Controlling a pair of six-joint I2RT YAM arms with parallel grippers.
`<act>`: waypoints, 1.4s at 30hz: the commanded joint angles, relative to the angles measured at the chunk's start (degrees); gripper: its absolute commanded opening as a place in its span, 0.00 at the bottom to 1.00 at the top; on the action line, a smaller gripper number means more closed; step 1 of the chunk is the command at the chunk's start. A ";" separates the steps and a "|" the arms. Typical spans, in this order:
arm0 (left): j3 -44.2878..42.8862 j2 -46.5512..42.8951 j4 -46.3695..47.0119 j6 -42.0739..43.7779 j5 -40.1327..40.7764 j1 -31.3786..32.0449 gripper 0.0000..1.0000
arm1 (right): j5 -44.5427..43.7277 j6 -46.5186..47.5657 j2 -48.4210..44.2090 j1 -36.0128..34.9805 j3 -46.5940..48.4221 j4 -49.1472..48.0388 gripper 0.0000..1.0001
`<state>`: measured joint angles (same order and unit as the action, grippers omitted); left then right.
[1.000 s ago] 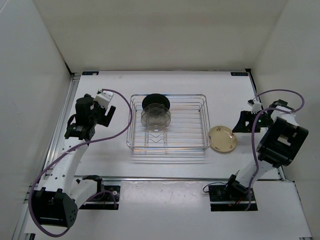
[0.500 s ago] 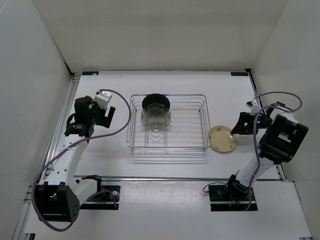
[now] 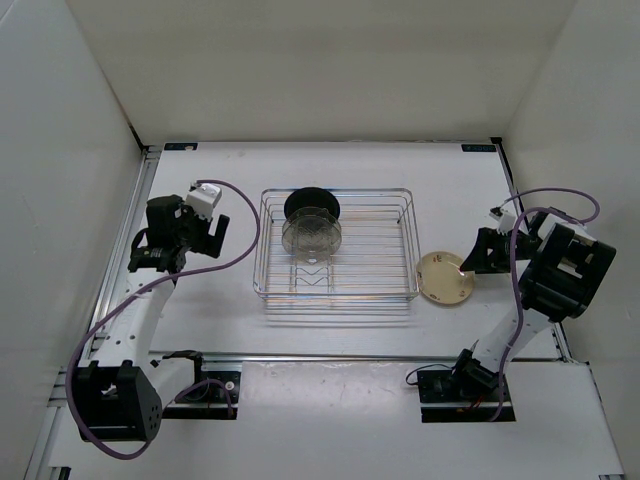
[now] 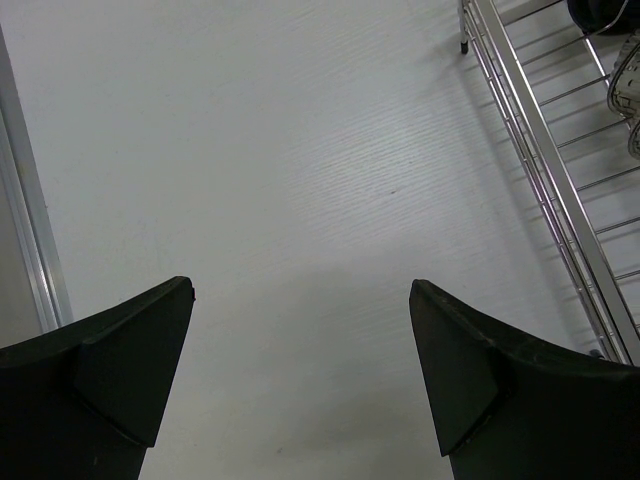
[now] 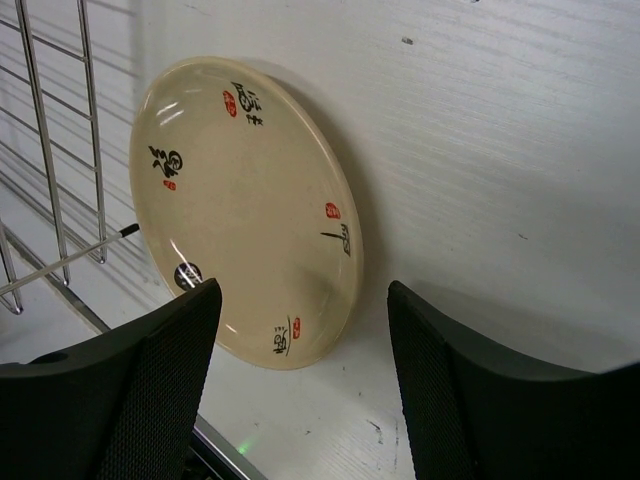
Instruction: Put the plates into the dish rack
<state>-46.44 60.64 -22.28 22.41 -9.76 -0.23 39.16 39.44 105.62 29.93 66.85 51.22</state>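
Note:
The chrome wire dish rack stands mid-table. In its back left part stand a glossy black plate and clear plates in front of it. A cream-tan plate with small marks lies flat on the table right of the rack; it also shows in the right wrist view. My right gripper is open and empty just right of that plate; its fingers flank the plate's near rim without touching. My left gripper is open and empty over bare table left of the rack.
White walls enclose the table on three sides. A metal rail runs along the table's left edge. Purple cables loop from both wrists.
My right gripper has moved down and left, closer to the cream-tan plate. My left arm has lowered slightly. The plates have not moved.

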 commanded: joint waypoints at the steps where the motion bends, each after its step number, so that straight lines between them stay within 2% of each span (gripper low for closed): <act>1: 0.20 -1.23 0.22 -0.62 -1.67 -0.30 1.00 | 0.92 0.90 0.20 0.21 0.04 0.19 0.71; 6: 0.73 -1.76 0.22 -1.14 -2.19 -0.83 1.00 | -0.22 0.90 1.95 0.21 0.04 0.19 0.70; 32: 0.73 -2.81 0.22 -1.14 -2.19 -0.83 1.00 | -3.47 1.43 6.96 0.21 3.02 1.25 0.47; 42: 0.73 -2.81 0.22 -1.14 -2.19 -0.83 1.00 | -6.37 0.37 5.91 0.21 1.97 -1.39 0.43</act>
<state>-45.67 59.35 -22.28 21.91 -10.57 -0.69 36.34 39.18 111.18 29.93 68.97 52.40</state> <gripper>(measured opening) 0.998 0.427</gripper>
